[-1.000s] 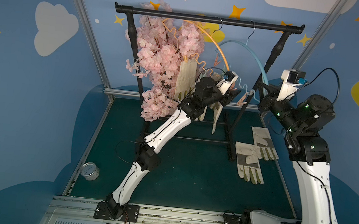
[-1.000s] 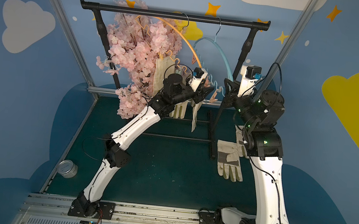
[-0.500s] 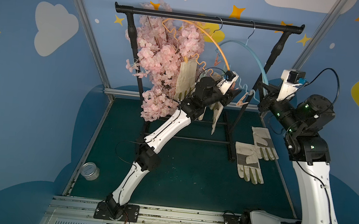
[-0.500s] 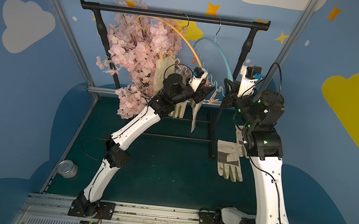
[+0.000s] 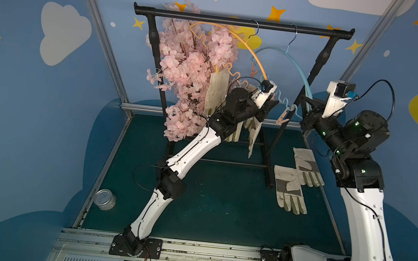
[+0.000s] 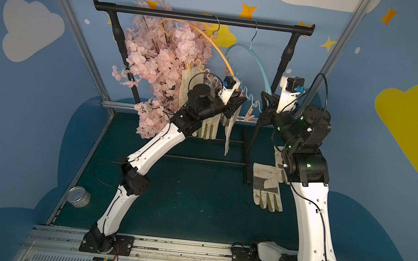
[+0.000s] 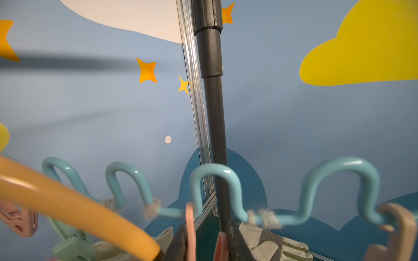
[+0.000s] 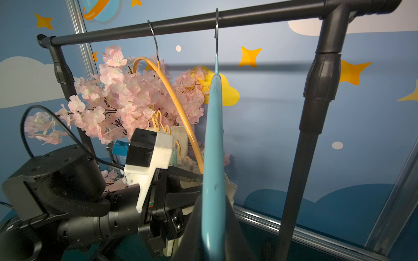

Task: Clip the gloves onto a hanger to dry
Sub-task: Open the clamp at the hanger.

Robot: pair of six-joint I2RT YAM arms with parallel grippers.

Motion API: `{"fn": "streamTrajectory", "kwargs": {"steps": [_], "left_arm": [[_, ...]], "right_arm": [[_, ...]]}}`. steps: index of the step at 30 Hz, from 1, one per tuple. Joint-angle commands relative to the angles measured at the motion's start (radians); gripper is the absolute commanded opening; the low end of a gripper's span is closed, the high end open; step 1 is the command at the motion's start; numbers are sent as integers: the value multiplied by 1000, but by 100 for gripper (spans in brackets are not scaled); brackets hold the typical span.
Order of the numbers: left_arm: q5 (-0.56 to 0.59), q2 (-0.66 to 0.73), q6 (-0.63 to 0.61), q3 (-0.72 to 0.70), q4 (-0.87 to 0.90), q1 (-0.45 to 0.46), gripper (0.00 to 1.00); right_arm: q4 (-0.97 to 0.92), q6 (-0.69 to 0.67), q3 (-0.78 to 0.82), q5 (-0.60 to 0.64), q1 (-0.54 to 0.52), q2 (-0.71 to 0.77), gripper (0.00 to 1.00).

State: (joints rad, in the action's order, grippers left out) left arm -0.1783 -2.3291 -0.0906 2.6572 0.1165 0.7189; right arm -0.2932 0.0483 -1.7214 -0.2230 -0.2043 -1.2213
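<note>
Our left jaws sit narrow around the pink clip (image 7: 190,226), our right jaws clamp the blue hanger (image 8: 213,135); if the clip slips, we may drop the glove (image 5: 253,138).

Left gripper (image 7: 205,240) closing: jaws clearly narrower than second ago. Jaws now pressed in on pink clothespin (image 7: 190,226), one against each leg, where clothespin hangs on wavy bar of blue hanger (image 7: 217,168). Squeeze reads only from left wrist view. In both top views, left gripper (image 5: 271,106) (image 6: 238,101) too small to show narrowing.
</note>
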Motion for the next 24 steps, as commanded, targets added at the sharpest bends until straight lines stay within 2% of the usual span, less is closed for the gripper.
{"fn": "streamTrajectory", "kwargs": {"steps": [1, 3, 5, 6, 8, 11, 12, 16, 19, 24], "left_arm": [[8, 39, -8, 29, -19, -1, 21], [9, 38, -8, 29, -17, -1, 24], [8, 39, -6, 29, -15, -1, 18], [8, 38, -7, 29, -15, -2, 18], [11, 39, -8, 29, -11, -1, 20], [11, 39, -8, 29, -6, -2, 21], [10, 40, -8, 28, -5, -3, 21], [7, 40, -5, 27, -3, -1, 21], [9, 42, -6, 27, 2, -3, 22], [11, 44, -5, 25, 9, -3, 22]], "right_arm": [[41, 6, 2, -6, 3, 18, 7], [40, 6, 2, -7, 3, 18, 7], [40, 6, 4, -9, 3, 20, 10], [42, 7, 5, -10, 4, 21, 16], [50, 11, 16, -8, 4, 30, 36], [66, 18, 42, 4, 3, 55, 56], [74, 20, 55, 12, 5, 65, 59], [69, 32, 102, 57, 5, 116, 64], [94, 49, 174, 144, 7, 180, 65], [86, 100, 299, 428, 30, 289, 65]]}}
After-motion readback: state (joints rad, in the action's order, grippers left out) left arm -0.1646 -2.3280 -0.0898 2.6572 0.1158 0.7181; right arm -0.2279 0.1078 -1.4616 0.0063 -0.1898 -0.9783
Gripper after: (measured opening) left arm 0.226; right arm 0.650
